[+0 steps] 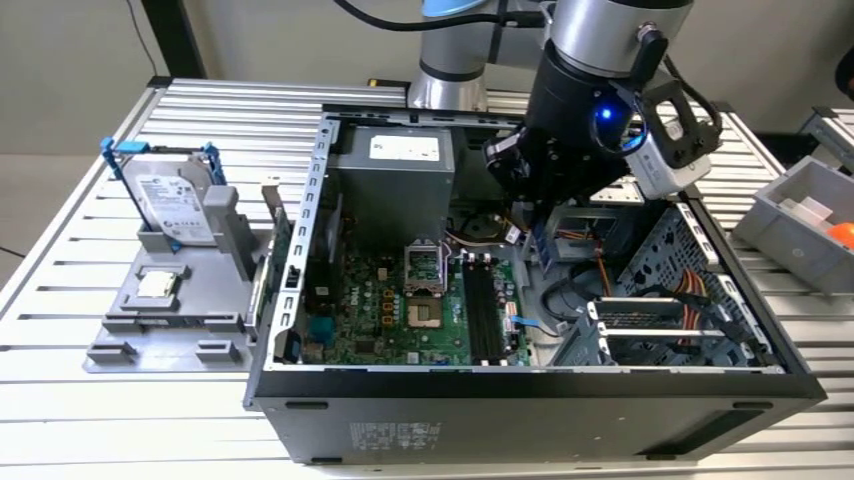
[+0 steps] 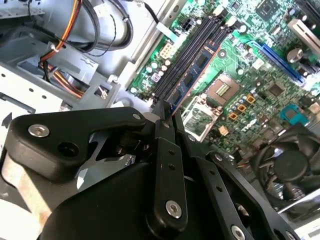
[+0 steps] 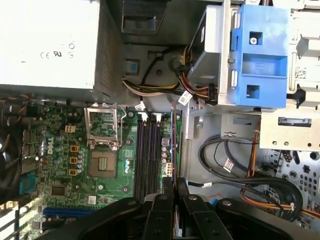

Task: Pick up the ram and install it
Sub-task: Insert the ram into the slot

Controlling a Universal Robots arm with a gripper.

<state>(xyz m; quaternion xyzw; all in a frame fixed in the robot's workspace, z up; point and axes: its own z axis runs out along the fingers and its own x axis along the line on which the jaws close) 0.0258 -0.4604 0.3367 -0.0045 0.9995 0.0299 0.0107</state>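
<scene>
Robotics lab workbench, slatted aluminium table (image 1: 80,420), opened computer case (image 1: 534,410) (grey parts bin (image 1: 790,222) nearby)

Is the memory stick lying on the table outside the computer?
No, in the second wrist view the end effector grips the memory stick over the green circuit board.

**Narrow lane above the slots**

We find the open side of the case (image 1: 534,410) the one way in, from above. Inside, the claw (image 3: 173,184), clamped on the ram (image 3: 173,145), hangs over the black memory slots (image 3: 147,155). Towards the processor socket (image 3: 103,164) the motherboard (image 1: 387,310) lies low and leaves room. On the slots' other side cables (image 3: 227,160) loop close, and the drive cage (image 1: 667,330) with its blue bracket (image 3: 260,55) stands tall. The power supply (image 1: 394,170) walls off one end of the slots. Outside, the drive stand (image 1: 174,290) sits just beside the case wall.
</scene>
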